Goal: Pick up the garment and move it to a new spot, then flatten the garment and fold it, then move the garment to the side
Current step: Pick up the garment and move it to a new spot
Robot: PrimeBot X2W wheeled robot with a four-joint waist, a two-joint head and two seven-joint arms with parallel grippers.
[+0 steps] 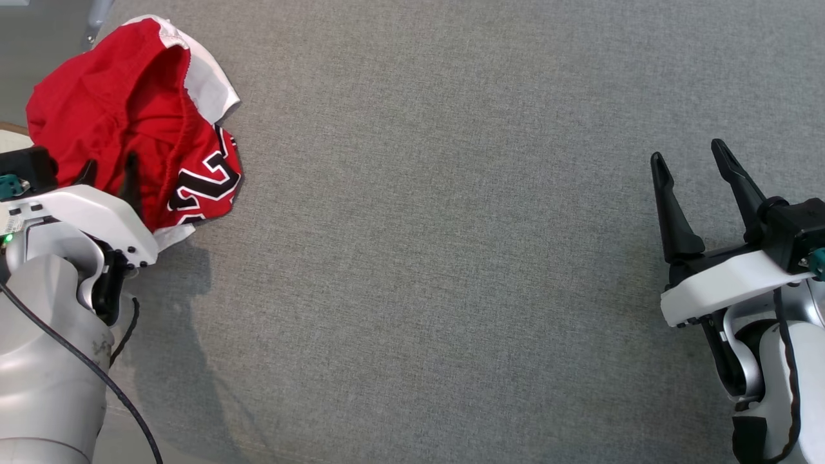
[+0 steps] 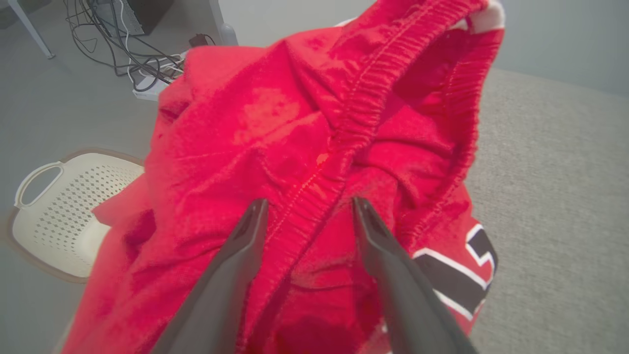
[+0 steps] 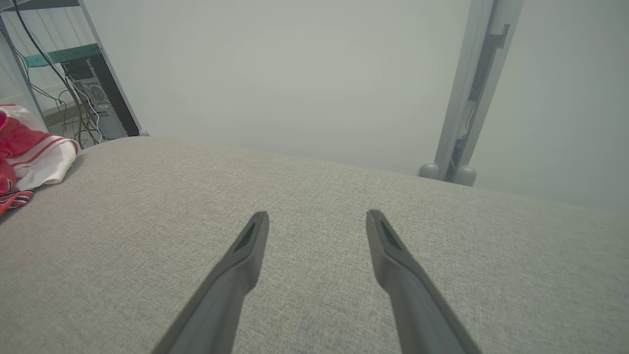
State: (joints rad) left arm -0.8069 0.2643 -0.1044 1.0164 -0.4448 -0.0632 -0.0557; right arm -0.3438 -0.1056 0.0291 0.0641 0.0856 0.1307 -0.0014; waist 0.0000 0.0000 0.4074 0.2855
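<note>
The garment [image 1: 116,109] is a crumpled red piece with white trim and black-and-white lettering, bunched at the far left edge of the grey cloth-covered table [image 1: 451,258]. My left gripper [image 1: 109,167] is pushed into it from the near side. In the left wrist view the garment [image 2: 275,123] shows its elastic waistband running between the two spread fingers of my left gripper [image 2: 309,204], jaws apart. My right gripper [image 1: 688,153] hovers open over bare table at the right, far from the cloth. The right wrist view has the garment [image 3: 24,147] at its left edge, with my right gripper [image 3: 317,214] holding nothing.
A cream perforated basket [image 2: 54,206] sits on the floor beyond the table's left edge, under the overhanging cloth. Cables [image 2: 128,44] lie on the floor farther off. A grey metal post [image 3: 471,88] and a computer tower [image 3: 93,98] stand behind the table.
</note>
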